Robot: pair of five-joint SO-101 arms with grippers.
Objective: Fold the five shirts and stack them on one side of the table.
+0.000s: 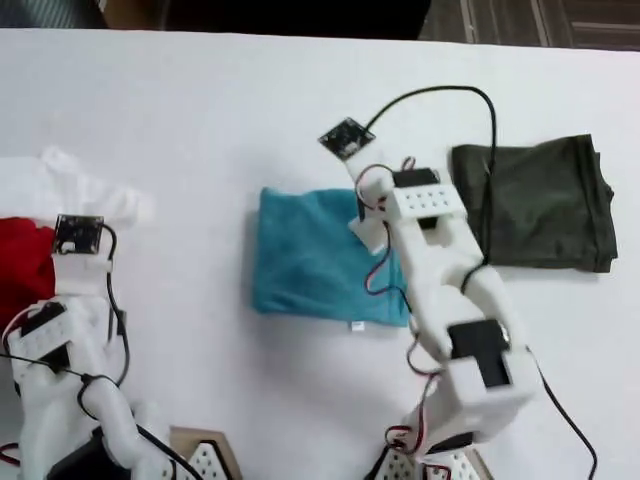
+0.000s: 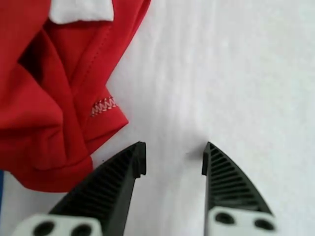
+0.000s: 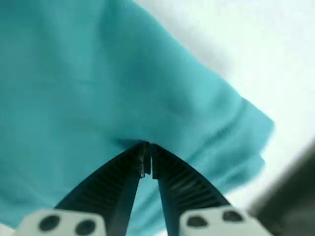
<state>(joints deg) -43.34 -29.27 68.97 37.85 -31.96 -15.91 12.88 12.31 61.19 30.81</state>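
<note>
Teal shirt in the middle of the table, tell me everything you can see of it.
The teal shirt is soft knit-looking cloth, folded into a rough rectangle, lying flat on the white table. A white tag shows at its near edge. The right gripper is shut and empty just above its fabric, on the side toward the dark green shirt.

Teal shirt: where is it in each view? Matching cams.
High view: teal shirt at table centre, beside the dark shirt.
Right wrist view: teal shirt just under the right pincer.
Left wrist view: red shirt there instead.
Shared landmark: white table.
</note>
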